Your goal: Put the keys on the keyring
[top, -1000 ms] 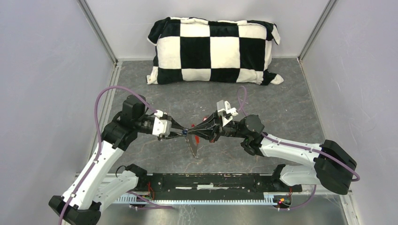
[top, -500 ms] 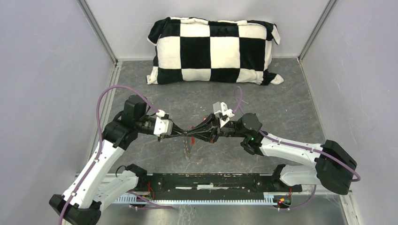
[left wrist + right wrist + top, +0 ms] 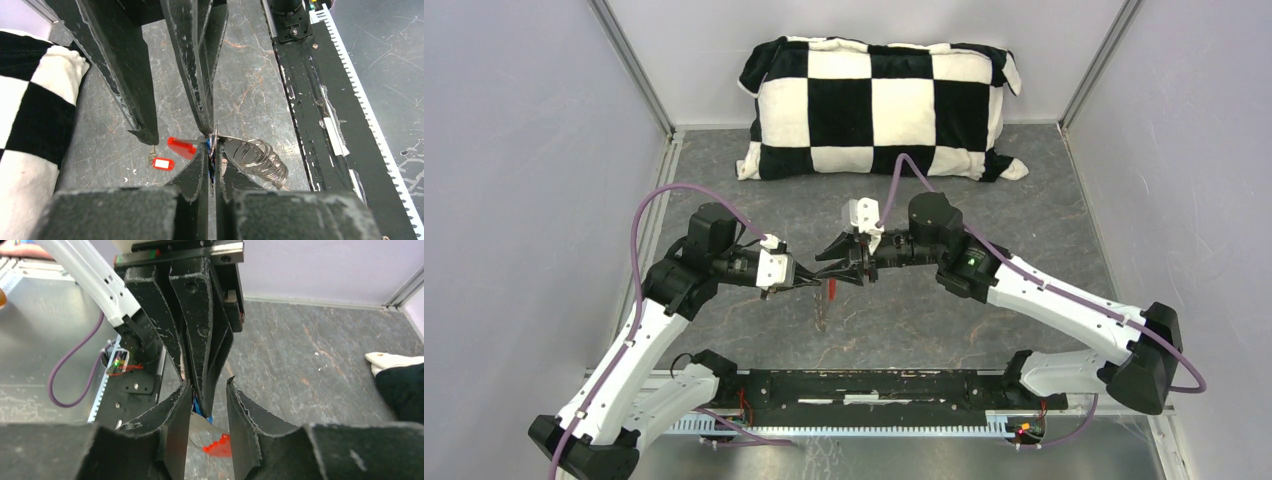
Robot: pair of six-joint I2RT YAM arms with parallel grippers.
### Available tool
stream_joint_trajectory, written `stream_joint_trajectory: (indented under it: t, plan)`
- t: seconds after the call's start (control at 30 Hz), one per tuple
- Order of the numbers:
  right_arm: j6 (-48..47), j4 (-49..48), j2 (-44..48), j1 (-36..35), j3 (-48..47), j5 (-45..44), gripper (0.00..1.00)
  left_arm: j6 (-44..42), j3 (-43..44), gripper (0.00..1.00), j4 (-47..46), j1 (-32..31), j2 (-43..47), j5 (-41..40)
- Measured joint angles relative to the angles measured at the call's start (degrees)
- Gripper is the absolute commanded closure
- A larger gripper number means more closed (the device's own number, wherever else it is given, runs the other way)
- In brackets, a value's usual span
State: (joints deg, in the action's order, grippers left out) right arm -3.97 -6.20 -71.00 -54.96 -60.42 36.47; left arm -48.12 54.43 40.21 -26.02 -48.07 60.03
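– Over the middle of the table, both arms meet tip to tip. What's the left gripper doing?
– Clenched. Its two fingers are pressed together on the keys: a thin silver sliver with a bit of blue showing right at the pinch.
– And the right gripper?
– Released. It's partly open, one finger on each side of the left's closed tips. The right wrist view shows the left's tips coming down between them. Can't tell if either right finger touches.
– Keyring?
– Coiled silver keyring just beside the left's tips, on the side toward the arm bases. It looks joined to what's pinched, but the junction is hidden, so can't confirm.
– Off the table?
– Top view shows something thin hanging below the two grippers. Too small to resolve there.
– Tags?
– Red tag right next to the pinch, on the opposite side from the keyring. A red-and-white tag sits a little further out. Can't tell whether those lie on the table or hang.
– Anything else in the cell?
– Black-and-white checkered pillow at the far wall, well apart from the grippers.
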Motion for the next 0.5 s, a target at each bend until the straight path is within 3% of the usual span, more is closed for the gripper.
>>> stream_joint_trajectory:
  t: [0.3,0.5]
  plan:
    - [-9.4,18.1,-3.3,0.7,-7.6,0.3,0.66,0.0,0.0,0.98,0.0,0.0,0.0,-0.4]
    - [-11.4,22.5,-4.4,0.8,-9.6,1.3,0.65,0.0,0.0,0.98,0.1,0.0,0.0,-0.6]
